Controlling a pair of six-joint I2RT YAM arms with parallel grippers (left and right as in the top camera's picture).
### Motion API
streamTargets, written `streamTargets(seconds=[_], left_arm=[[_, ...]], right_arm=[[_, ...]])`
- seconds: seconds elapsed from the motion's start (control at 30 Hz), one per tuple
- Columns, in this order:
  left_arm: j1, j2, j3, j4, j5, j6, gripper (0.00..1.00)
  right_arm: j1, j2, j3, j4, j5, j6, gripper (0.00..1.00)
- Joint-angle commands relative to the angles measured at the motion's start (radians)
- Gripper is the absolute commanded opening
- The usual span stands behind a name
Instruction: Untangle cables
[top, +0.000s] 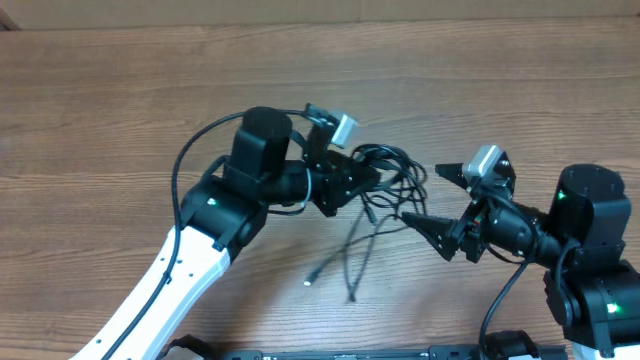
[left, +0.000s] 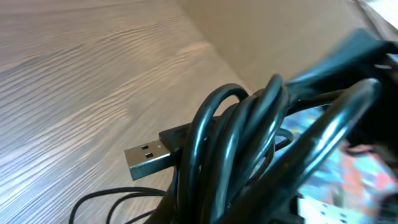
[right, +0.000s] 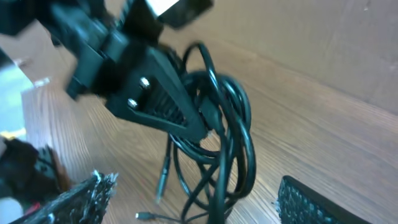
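- Overhead: left gripper (top: 368, 182) is clenched on the cables (top: 397, 168), a knotted black bundle just above centre frame; loose tails run to lower centre, one ending in a silver plug (top: 309, 281) hanging in the air
- Overhead: right gripper (top: 425, 195) sits just right of the bundle, fingers spread, nothing between them
- Left wrist: thin glossy loops stacked mid-frame, USB plug (left: 148, 159) poking out left; they look light, limp and slick, so I'd expect them to slide through a loose pinch
- Right wrist: bundle hangs from the left gripper at upper centre; can't tell if the lowest loops touch the wood; right finger pads (right: 81, 198) sit at the bottom corners, wide apart, empty
- My call on hold: one outer loop or a plug end, the only stiff bit; gripping the core would likely tighten the knot
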Motion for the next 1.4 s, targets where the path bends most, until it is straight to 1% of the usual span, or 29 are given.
streamTargets(seconds=[0.0, 0.1, 0.17, 0.2, 0.37, 0.43, 0.6, 0.73, 0.77, 0.9, 0.97, 1.0, 1.03, 1.07, 1.1, 1.17, 1.23, 1.37], left_arm=[[-0.032, -0.011, 0.008, 0.034, 0.084, 0.021, 0.04], [-0.033, -0.011, 0.008, 0.030, 0.083, 0.022, 0.04], [-0.033, -0.011, 0.008, 0.030, 0.051, 0.006, 0.04], [-0.032, -0.011, 0.008, 0.030, 0.030, -0.014, 0.04], [-0.031, -0.011, 0.008, 0.030, -0.126, -0.177, 0.04], [-0.031, -0.011, 0.008, 0.030, -0.164, -0.203, 0.04], [-0.030, -0.011, 0.008, 0.030, -0.311, -0.418, 0.04], [-0.021, -0.011, 0.008, 0.018, -0.380, -0.472, 0.04], [-0.005, -0.011, 0.008, 0.003, -0.402, -0.513, 0.04], [0.021, -0.011, 0.008, -0.031, -0.411, -0.588, 0.04], [0.021, -0.011, 0.008, -0.030, -0.394, -0.570, 0.04], [0.020, -0.011, 0.008, -0.026, -0.361, -0.510, 0.04], [0.020, -0.011, 0.008, -0.026, -0.317, -0.433, 0.04], [0.020, -0.011, 0.008, -0.026, -0.284, -0.388, 0.04], [0.020, -0.011, 0.008, -0.027, -0.226, -0.306, 0.04], [0.020, -0.011, 0.008, -0.029, -0.132, -0.194, 0.04], [0.019, -0.011, 0.008, -0.035, -0.038, -0.113, 0.04], [0.019, -0.011, 0.008, -0.038, 0.101, -0.018, 0.04]], right_arm=[[0.004, -0.006, 0.025, -0.029, 0.059, -0.060, 0.65], [0.004, -0.006, 0.025, -0.055, 0.058, -0.060, 0.41], [0.004, -0.006, 0.025, -0.069, 0.058, -0.060, 0.14], [0.004, -0.006, 0.025, -0.080, 0.058, -0.059, 0.04], [0.004, -0.006, 0.025, -0.182, 0.057, -0.060, 0.04], [0.004, -0.006, 0.025, -0.210, 0.058, -0.060, 0.04], [0.004, -0.006, 0.025, -0.285, 0.058, -0.060, 0.04], [0.004, -0.006, 0.025, -0.299, 0.058, -0.060, 0.04], [0.004, -0.006, 0.025, -0.304, 0.057, -0.060, 0.04], [0.004, -0.006, 0.025, -0.310, 0.058, -0.060, 0.04], [0.004, -0.006, 0.025, -0.304, 0.059, -0.060, 0.04], [0.004, -0.006, 0.025, -0.296, 0.059, -0.060, 0.04], [0.004, -0.006, 0.025, -0.290, 0.059, -0.060, 0.22], [0.004, -0.006, 0.025, -0.288, 0.059, -0.060, 0.28], [0.004, -0.006, 0.025, -0.284, 0.061, -0.060, 0.41], [0.004, -0.006, 0.025, -0.277, 0.079, -0.060, 0.45], [0.004, -0.006, 0.025, -0.272, 0.085, -0.060, 0.46], [0.004, -0.006, 0.025, -0.240, 0.085, -0.060, 0.46]])
